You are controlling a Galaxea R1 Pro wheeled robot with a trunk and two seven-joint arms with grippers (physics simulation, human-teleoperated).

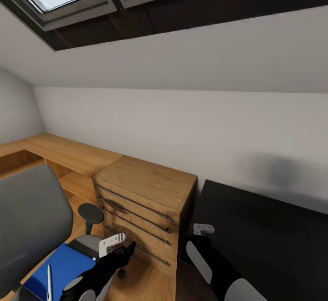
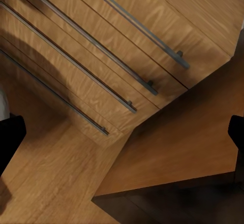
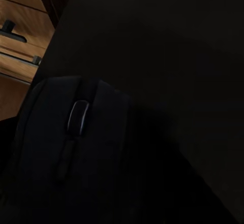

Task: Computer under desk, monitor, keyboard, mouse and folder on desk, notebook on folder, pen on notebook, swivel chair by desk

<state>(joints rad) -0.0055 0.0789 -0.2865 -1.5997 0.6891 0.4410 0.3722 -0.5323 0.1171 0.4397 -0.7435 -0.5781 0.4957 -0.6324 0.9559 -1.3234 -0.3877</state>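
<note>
**Mouse held close over the black worktop**

Left to right: swivel chair [image 1: 27, 219] carrying blue folder [image 1: 64, 264] and pen [image 1: 48, 283]; left gripper [image 2: 122, 132], jaws spread empty; wooden drawer chest [image 1: 146, 201]; worktop [image 1: 264, 232]. The mouse [image 3: 76, 137], light, smooth, likely slippery, fills the right wrist view; I cannot tell its jaws' state.

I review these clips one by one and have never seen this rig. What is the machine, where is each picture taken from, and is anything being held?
These are simulator renders of a wheeled robot with two arms. The head camera looks down over both: the left gripper hangs open and empty near a wooden drawer chest; the swivel chair carries a blue folder with a white pen. The left wrist camera sees the chest's drawers. The right wrist camera sits right over a black mouse above the glossy black desk. It looks held, though the fingers are hidden.
</note>
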